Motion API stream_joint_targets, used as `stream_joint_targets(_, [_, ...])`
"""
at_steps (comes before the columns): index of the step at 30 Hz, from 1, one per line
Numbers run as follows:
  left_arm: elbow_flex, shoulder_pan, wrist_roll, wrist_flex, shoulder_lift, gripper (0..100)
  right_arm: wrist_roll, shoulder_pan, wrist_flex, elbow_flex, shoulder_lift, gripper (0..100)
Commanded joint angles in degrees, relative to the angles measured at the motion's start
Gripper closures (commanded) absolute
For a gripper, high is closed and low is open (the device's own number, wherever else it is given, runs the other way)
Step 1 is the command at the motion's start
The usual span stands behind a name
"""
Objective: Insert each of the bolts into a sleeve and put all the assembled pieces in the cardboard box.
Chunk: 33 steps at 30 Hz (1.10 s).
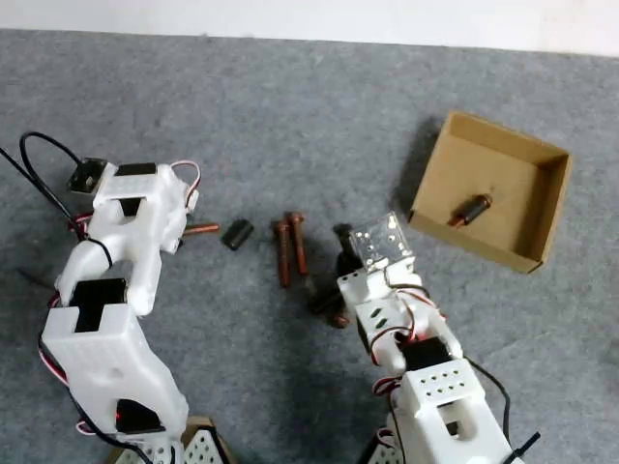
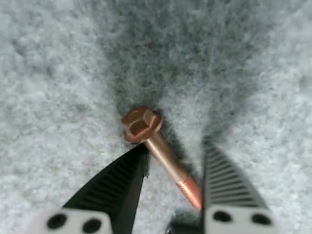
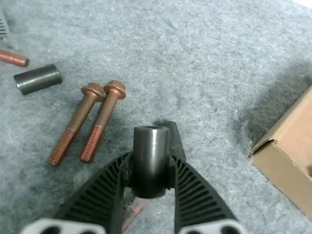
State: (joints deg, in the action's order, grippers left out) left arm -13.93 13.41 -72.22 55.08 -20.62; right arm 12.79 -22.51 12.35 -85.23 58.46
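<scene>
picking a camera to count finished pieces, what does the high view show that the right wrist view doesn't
High view, not right wrist: the inside of the cardboard box, with one assembled piece lying in it. Right wrist, not high: the open bore of the held sleeve, clamped in the right jaws. Both: the two bolts side by side, the loose sleeve, and part of the box.
</scene>
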Motion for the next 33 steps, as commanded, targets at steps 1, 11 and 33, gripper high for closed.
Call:
stream_joint_targets(1, [0.13, 3.74, -0.53, -1.93, 0.40, 100, 0.53, 0.66, -0.13, 0.48, 1.63, 99.4])
stream_joint_targets(11, [-0.04, 4.44, -0.62, -1.93, 0.66, 99, 0.53, 0.66, -0.13, 0.48, 1.63, 99.4])
stream_joint_targets(33, [-23.96, -13.32, 12.40, -6.07, 49.36, 100, 0.53, 0.40, -0.13, 0.40, 1.98, 99.4])
